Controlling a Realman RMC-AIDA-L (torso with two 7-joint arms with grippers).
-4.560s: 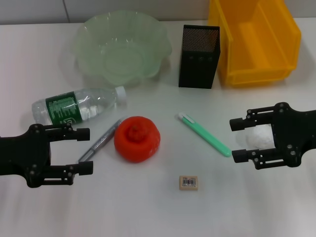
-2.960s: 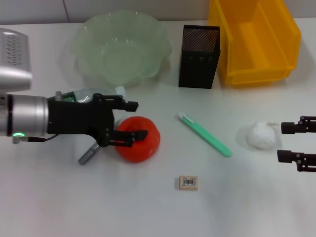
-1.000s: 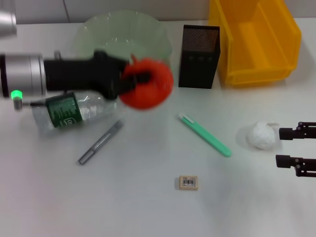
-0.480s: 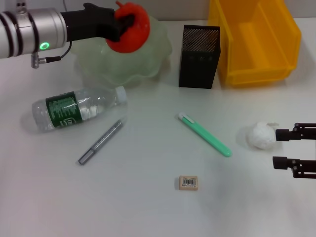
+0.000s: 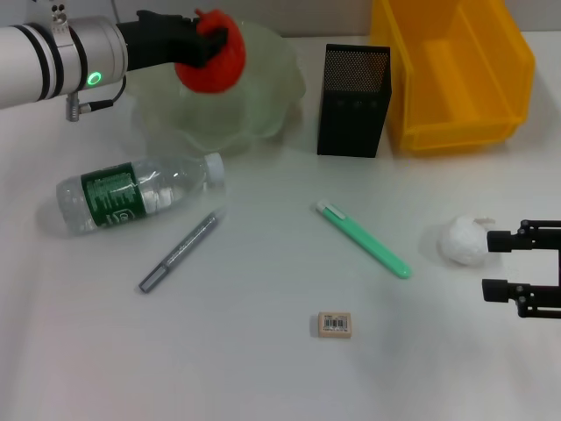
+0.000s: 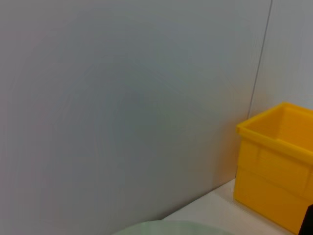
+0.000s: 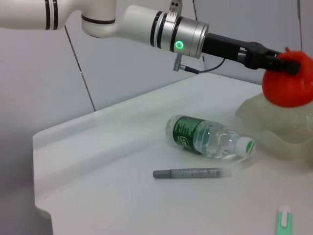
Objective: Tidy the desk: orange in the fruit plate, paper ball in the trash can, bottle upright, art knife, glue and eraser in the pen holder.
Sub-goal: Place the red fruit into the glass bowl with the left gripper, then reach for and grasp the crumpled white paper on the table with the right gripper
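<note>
While the orange (image 5: 209, 61) hangs over the plate (image 5: 263, 105), clear of its wavy rim, the left end effector (image 5: 206, 44) is clenched on the fruit from the robot's left side, arm reaching in level. The release point lies straight below, by estimate; the plate's hollow is open beneath it. On the desk (image 5: 263, 368) the bottle (image 5: 136, 193) lies on its side near the plate, cap toward the glue (image 5: 180, 252). Knife (image 5: 364, 239) and eraser (image 5: 335, 324) sit mid-desk, holder (image 5: 353, 99) and bin (image 5: 456, 70) behind. The right end effector (image 5: 504, 263) waits, fingers spread, just beside the paper ball (image 5: 463, 240).
</note>
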